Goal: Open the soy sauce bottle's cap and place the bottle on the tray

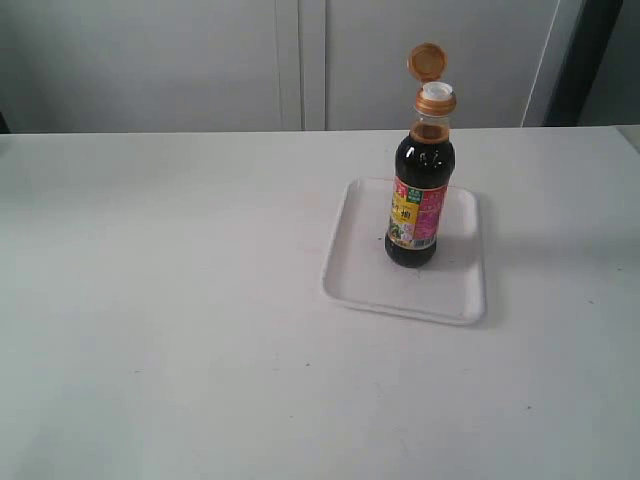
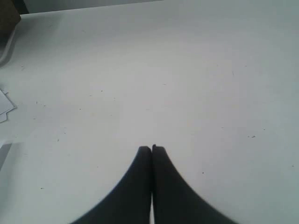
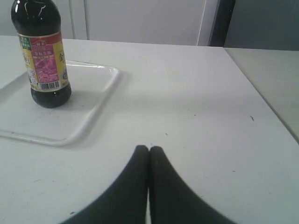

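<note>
The soy sauce bottle (image 1: 418,200) stands upright on the white tray (image 1: 365,255), near the tray's middle. Its copper-orange cap (image 1: 428,62) is flipped up on its hinge, and the white spout (image 1: 436,88) shows above the collar. The right wrist view shows the bottle's lower part (image 3: 43,56) on the tray (image 3: 93,109); its cap is cut off there. My right gripper (image 3: 149,148) is shut and empty, well away from the tray over bare table. My left gripper (image 2: 152,148) is shut and empty over bare table. Neither gripper shows in the exterior view.
The white table (image 1: 160,300) stretches around the tray. Grey cabinet panels (image 1: 300,60) stand behind it. In the left wrist view some white paper (image 2: 4,105) lies near the table's edge. The right wrist view shows the table's edge (image 3: 261,98) beside a gap.
</note>
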